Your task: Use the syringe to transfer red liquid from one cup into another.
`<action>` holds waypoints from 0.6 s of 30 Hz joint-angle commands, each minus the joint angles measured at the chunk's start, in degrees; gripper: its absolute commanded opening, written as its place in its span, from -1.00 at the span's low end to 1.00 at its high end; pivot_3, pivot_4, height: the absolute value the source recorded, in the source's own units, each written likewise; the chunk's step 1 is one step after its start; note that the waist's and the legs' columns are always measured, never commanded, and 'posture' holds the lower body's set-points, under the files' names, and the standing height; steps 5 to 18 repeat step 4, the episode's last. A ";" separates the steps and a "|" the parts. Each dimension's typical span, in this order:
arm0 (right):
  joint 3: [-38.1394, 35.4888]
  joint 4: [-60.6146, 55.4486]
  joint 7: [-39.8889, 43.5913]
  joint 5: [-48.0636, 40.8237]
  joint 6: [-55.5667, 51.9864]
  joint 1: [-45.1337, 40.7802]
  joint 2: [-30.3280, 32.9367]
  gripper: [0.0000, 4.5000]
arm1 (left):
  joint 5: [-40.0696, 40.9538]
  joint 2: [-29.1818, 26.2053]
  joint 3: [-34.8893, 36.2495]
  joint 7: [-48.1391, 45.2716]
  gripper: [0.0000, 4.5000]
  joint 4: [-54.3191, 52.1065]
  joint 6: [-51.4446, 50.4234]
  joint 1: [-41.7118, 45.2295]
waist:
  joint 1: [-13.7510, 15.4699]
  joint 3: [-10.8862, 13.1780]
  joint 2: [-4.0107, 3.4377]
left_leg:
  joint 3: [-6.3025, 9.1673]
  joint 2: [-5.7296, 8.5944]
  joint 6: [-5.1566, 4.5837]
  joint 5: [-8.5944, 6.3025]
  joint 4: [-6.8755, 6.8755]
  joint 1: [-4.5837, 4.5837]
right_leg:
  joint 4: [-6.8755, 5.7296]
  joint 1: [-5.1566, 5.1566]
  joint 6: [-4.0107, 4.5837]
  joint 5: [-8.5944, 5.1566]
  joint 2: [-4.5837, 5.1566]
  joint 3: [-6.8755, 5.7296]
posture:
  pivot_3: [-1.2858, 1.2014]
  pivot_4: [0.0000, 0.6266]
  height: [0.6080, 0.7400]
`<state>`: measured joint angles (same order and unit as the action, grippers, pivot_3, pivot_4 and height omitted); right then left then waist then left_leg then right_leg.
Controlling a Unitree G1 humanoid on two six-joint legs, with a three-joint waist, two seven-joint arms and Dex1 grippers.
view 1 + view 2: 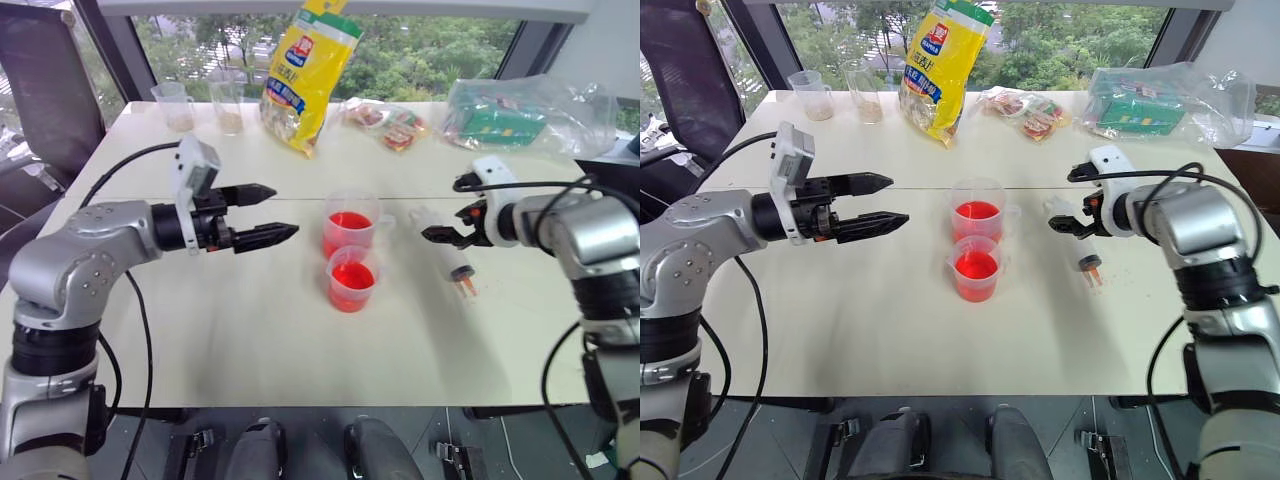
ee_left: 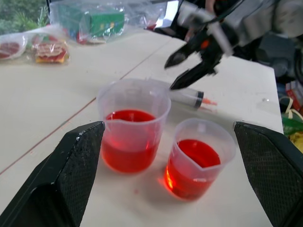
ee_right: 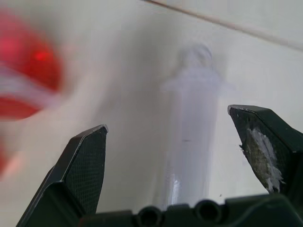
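A: What's sitting on the bench?
B: Handled cup and smaller cup, both holding red liquid, touching mid-bench. Syringe lying flat just to their right.
A: Far edge?
B: Two clear cups, yellow bag, snack packets, plastic bag sitting there.

Syringe lies flat on table, right of both cups; right gripper hovers open above it.
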<state>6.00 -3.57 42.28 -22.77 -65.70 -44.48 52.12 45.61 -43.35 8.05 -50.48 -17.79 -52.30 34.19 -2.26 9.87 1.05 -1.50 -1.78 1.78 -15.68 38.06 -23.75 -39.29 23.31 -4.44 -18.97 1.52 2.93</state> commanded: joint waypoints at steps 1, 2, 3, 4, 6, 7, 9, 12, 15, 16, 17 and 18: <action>-6.11 -10.71 6.23 -4.94 1.72 3.41 4.70 0.98 | 1.23 -1.99 2.25 -0.33 1.00 -2.75 -0.08 -1.59 | -0.01 0.00 0.00 | 0.01 0.00 0.00 0.00 0.00 0.00 | 0.00 0.00 0.00 0.00 0.00 0.00 | 0.03 -0.52 1.00; -7.24 -12.49 7.24 -5.92 1.56 4.48 5.65 0.98 | 1.50 -2.34 2.52 -0.16 1.00 -3.00 -0.26 -2.10 | -0.06 0.00 0.00 | 0.02 -0.01 0.00 0.00 0.01 0.02 | 0.00 -0.02 0.00 0.00 -0.01 -0.01 | 0.03 -0.52 1.00; -8.12 -13.83 8.10 -6.51 1.60 5.51 6.83 0.98 | 1.68 -2.64 2.78 0.09 1.00 -3.12 -0.41 -2.47 | -0.06 0.00 0.00 | 0.02 -0.01 0.00 0.00 0.01 0.02 | 0.00 -0.02 0.00 0.00 0.00 -0.01 | 0.03 -0.52 1.00; -8.89 -15.06 9.45 -7.24 1.58 6.59 8.44 0.98 | 2.01 -2.84 3.22 0.45 1.00 -3.07 -0.66 -2.72 | -0.06 0.00 0.00 | 0.02 -0.01 0.00 0.00 0.02 0.03 | -0.01 -0.04 0.00 0.00 0.00 -0.01 | 0.03 -0.52 1.00; -8.89 -15.06 9.45 -7.24 1.58 6.59 8.44 0.98 | 2.01 -2.84 3.22 0.45 1.00 -3.07 -0.66 -2.72 | -0.06 0.00 0.00 | 0.02 -0.01 0.00 0.00 0.02 0.03 | -0.01 -0.04 0.00 0.00 0.00 -0.01 | 0.03 -0.52 1.00; -8.89 -15.06 9.45 -7.24 1.58 6.59 8.44 0.98 | 2.01 -2.84 3.22 0.45 1.00 -3.07 -0.66 -2.72 | -0.06 0.00 0.00 | 0.02 -0.01 0.00 0.00 0.02 0.03 | -0.01 -0.04 0.00 0.00 0.00 -0.01 | 0.03 -0.52 1.00; -8.89 -15.06 9.45 -7.24 1.58 6.59 8.44 0.98 | 2.01 -2.84 3.22 0.45 1.00 -3.07 -0.66 -2.72 | -0.06 0.00 0.00 | 0.02 -0.01 0.00 0.00 0.02 0.03 | -0.01 -0.04 0.00 0.00 0.00 -0.01 | 0.03 -0.52 1.00; -8.89 -15.06 9.45 -7.24 1.58 6.59 8.44 0.98 | 2.01 -2.84 3.22 0.45 1.00 -3.07 -0.66 -2.72 | -0.06 0.00 0.00 | 0.02 -0.01 0.00 0.00 0.02 0.03 | -0.01 -0.04 0.00 0.00 0.00 -0.01 | 0.03 -0.52 1.00; -8.89 -15.06 9.45 -7.24 1.58 6.59 8.44 0.98 | 2.01 -2.84 3.22 0.45 1.00 -3.07 -0.66 -2.72 | -0.06 0.00 0.00 | 0.02 -0.01 0.00 0.00 0.02 0.03 | -0.01 -0.04 0.00 0.00 0.00 -0.01 | 0.03 -0.52 1.00; -8.89 -15.06 9.45 -7.24 1.58 6.59 8.44 0.98 | 2.01 -2.84 3.22 0.45 1.00 -3.07 -0.66 -2.72 | -0.06 0.00 0.00 | 0.02 -0.01 0.00 0.00 0.02 0.03 | -0.01 -0.04 0.00 0.00 0.00 -0.01 | 0.03 -0.52 1.00; -8.89 -15.06 9.45 -7.24 1.58 6.59 8.44 0.98 | 2.01 -2.84 3.22 0.45 1.00 -3.07 -0.66 -2.72 | -0.06 0.00 0.00 | 0.02 -0.01 0.00 0.00 0.02 0.03 | -0.01 -0.04 0.00 0.00 0.00 -0.01 | 0.03 -0.52 1.00; -8.89 -15.06 9.45 -7.24 1.58 6.59 8.44 0.98 | 2.01 -2.84 3.22 0.45 1.00 -3.07 -0.66 -2.72 | -0.06 0.00 0.00 | 0.02 -0.01 0.00 0.00 0.02 0.03 | -0.01 -0.04 0.00 0.00 0.00 -0.01 | 0.03 -0.52 1.00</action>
